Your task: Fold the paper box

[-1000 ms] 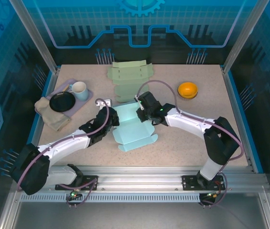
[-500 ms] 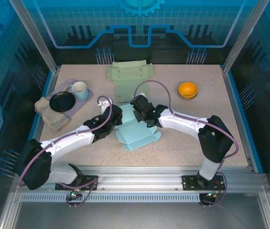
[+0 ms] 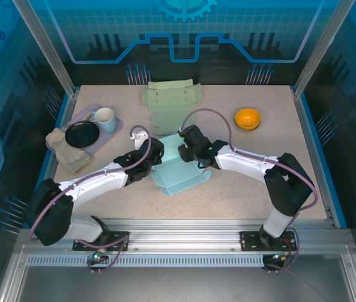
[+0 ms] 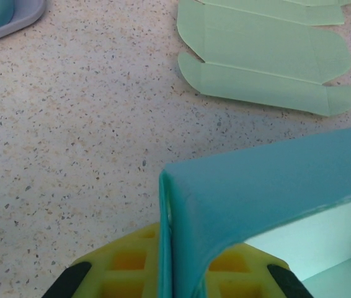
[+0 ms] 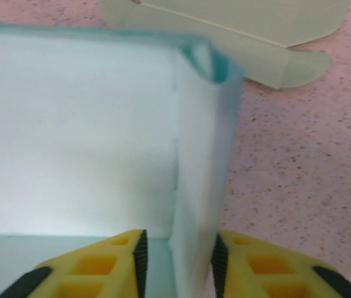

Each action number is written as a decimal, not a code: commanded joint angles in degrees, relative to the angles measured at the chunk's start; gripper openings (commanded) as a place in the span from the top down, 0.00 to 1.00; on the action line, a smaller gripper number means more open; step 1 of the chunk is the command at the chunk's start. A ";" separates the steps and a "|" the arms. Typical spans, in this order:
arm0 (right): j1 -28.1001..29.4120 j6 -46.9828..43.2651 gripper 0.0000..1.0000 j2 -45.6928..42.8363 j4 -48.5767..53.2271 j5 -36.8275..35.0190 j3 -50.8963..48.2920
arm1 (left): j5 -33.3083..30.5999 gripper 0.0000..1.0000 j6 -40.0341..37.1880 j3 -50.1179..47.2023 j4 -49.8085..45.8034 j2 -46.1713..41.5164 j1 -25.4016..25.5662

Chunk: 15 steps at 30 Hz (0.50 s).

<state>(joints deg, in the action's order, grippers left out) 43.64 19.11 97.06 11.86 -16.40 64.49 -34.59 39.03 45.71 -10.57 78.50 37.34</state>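
The teal paper box [image 3: 181,175] sits half-raised in the middle of the table [image 3: 253,189], just in front of a stack of flat pale-green blanks [image 3: 168,104]. The left gripper [image 3: 155,155] is clamped on the box's left wall, its yellow fingers [image 4: 126,267] pinching the card tight. The right gripper [image 3: 183,151] straddles an upright wall on the other side. Its jaws stand apart, with a gap showing beside the card.

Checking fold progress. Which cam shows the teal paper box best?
Top external: nearly the whole teal paper box, walls raised. Left wrist gives one folded corner clamped in the left pincer; right wrist a blurry inside corner, one wall between the right pincer's open jaws.
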 commanded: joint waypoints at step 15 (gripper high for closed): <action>-15.83 0.13 0.40 -16.84 11.38 16.26 -0.58 | 13.95 1.00 -34.95 -10.49 43.66 6.90 -0.04</action>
<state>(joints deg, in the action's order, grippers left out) 30.02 18.15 80.09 17.93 -3.01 63.13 -26.15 14.98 35.68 19.64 83.59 37.34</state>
